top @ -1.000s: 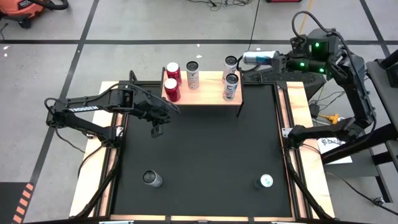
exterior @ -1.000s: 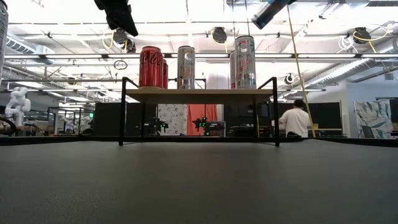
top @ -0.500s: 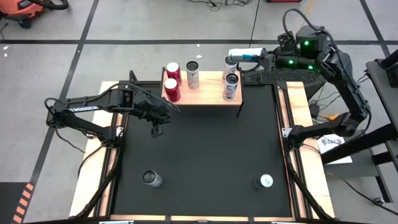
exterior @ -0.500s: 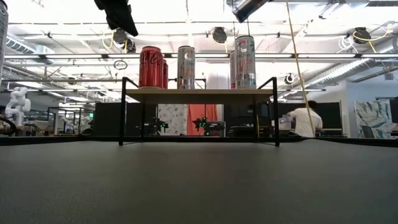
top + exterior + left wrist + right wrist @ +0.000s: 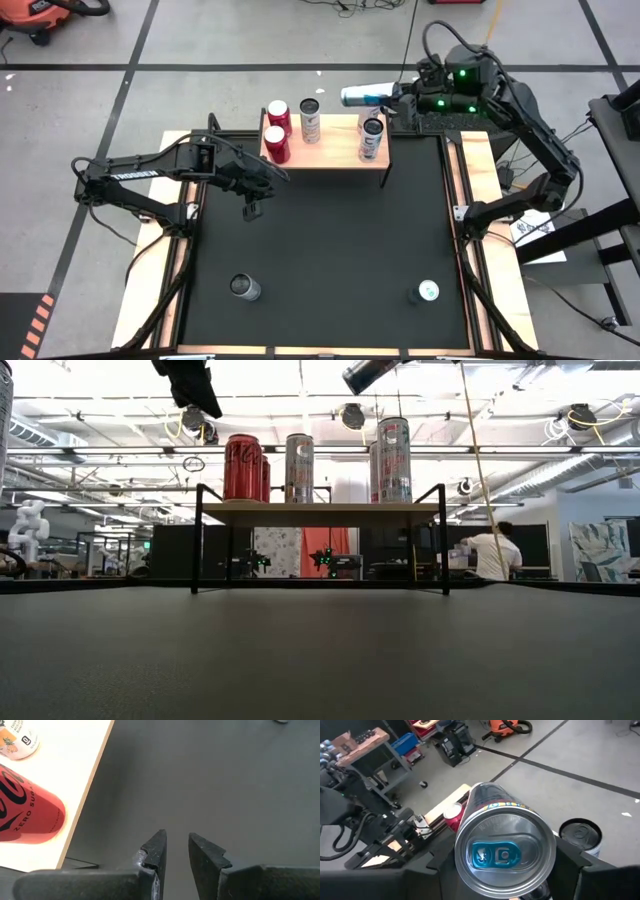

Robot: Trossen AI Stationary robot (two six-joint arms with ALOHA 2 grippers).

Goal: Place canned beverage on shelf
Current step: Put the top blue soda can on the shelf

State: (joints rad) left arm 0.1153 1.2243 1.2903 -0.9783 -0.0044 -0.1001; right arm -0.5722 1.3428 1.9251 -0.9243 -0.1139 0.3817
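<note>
Black mat [image 5: 330,230] below, right gripper [image 5: 398,96] clamped on silver can [image 5: 365,95], can held sideways above shelf [image 5: 330,152] far edge, left gripper [image 5: 251,210] slightly open, empty, beside shelf.

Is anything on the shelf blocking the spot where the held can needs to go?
The right gripper holds the can sideways above the shelf. Two silver cans stand directly beneath it at the right end; open wood shows between them and the middle can.
</note>
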